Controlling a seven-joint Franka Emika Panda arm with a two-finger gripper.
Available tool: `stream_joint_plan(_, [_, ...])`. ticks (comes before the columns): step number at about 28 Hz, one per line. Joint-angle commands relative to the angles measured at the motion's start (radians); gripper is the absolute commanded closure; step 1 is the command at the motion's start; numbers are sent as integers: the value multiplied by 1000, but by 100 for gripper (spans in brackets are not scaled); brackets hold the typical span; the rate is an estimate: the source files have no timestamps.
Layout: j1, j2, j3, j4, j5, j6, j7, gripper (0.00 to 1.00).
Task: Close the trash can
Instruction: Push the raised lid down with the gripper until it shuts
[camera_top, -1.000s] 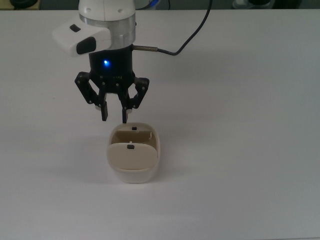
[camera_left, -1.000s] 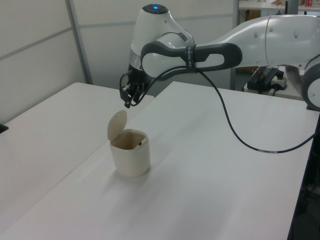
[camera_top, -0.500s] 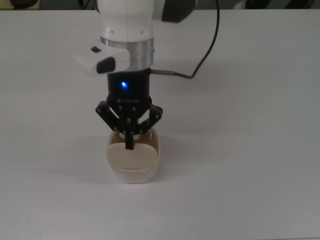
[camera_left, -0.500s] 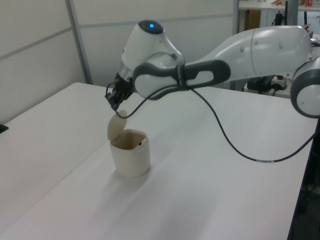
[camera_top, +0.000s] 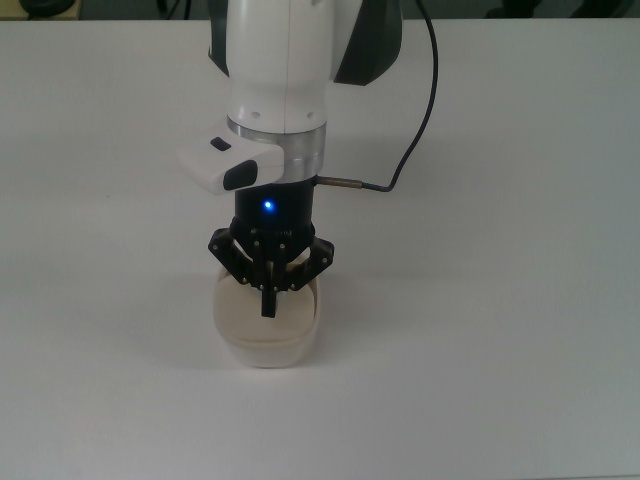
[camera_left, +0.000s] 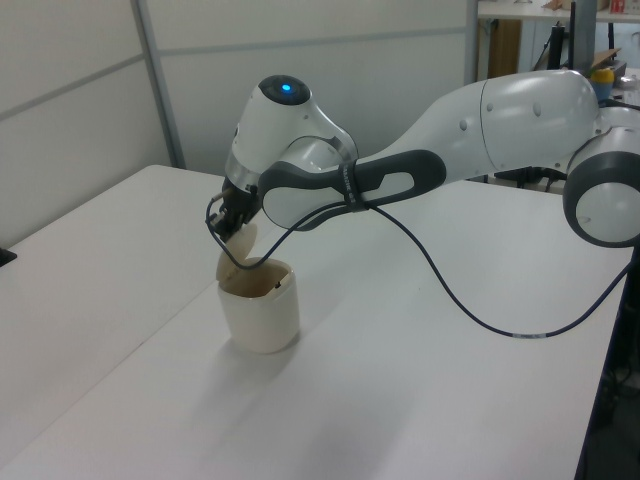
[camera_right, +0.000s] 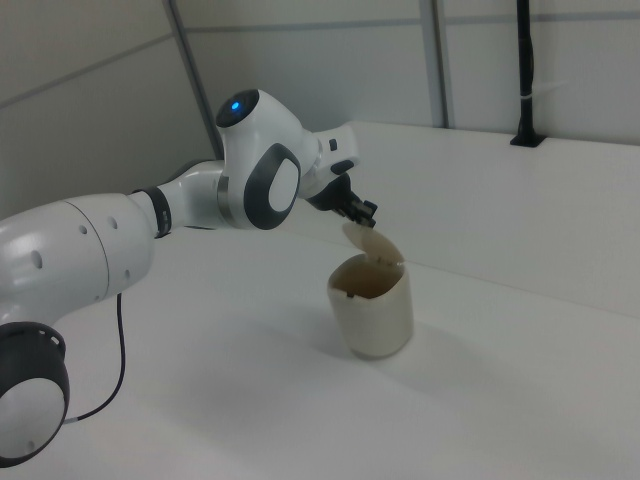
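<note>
The trash can (camera_left: 259, 312) stands on the white table (camera_left: 420, 380), lid (camera_right: 372, 243) half raised. The gripper (camera_top: 268, 300), fingers pressed together, sits directly above, touching the lid

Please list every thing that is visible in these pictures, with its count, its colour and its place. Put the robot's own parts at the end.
trash can: one, cream-beige, on the table near the middle of the top view, directly under the gripper.
lid: one, beige, hinged on the trash can, tilted up and partly open.
table: one, white, under everything.
cable: one, black, hanging from the arm down to the table.
arm: one, white and grey, reaching in from the left view's right.
gripper: one, black, at the lid, fingers together.
</note>
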Motion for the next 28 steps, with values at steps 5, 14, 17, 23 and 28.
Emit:
stream_joint_plan(5, [5, -7, -4, -19, 6, -198, -110, 100])
stream_joint_plan(14, [5, -2, -2, -48, 6, -225, -127, 100])
stream_joint_plan(17, [5, -1, -4, -68, 6, -225, -140, 100])
stream_joint_plan(23, [8, 1, -2, -89, 6, -227, -143, 100])
stream_joint_plan(28, [7, -1, 6, -86, 6, -227, -141, 100])
